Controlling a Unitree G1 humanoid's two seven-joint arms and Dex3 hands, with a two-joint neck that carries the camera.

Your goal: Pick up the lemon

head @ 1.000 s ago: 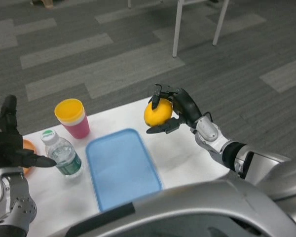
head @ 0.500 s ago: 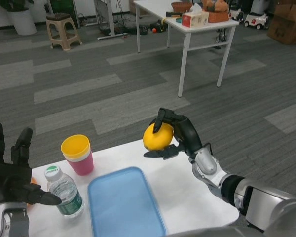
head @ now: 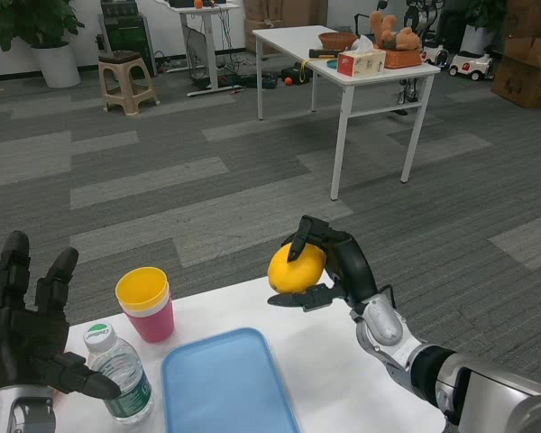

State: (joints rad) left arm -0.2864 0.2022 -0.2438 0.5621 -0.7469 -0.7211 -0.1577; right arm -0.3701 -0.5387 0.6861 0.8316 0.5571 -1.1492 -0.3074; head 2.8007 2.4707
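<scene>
The yellow lemon (head: 295,268) is off the table, held in the air above its far right part. My right hand (head: 336,264) grips it, fingers curled over the top and thumb under it. The silver right forearm runs down to the lower right corner. My left hand (head: 22,335) hangs at the left edge with its fingers spread and nothing in it, just left of the water bottle.
On the white table (head: 343,370) lie a blue tray (head: 227,384), a clear water bottle (head: 117,370) with a green-and-white cap, and a pink cup (head: 147,306) with a yellow cup stacked in it. Beyond are grey carpet, a white table and a stool.
The camera has tilted up, showing more of the room. My right hand still holds the lemon, now slightly higher above the table. The left hand stays spread beside the bottle.
</scene>
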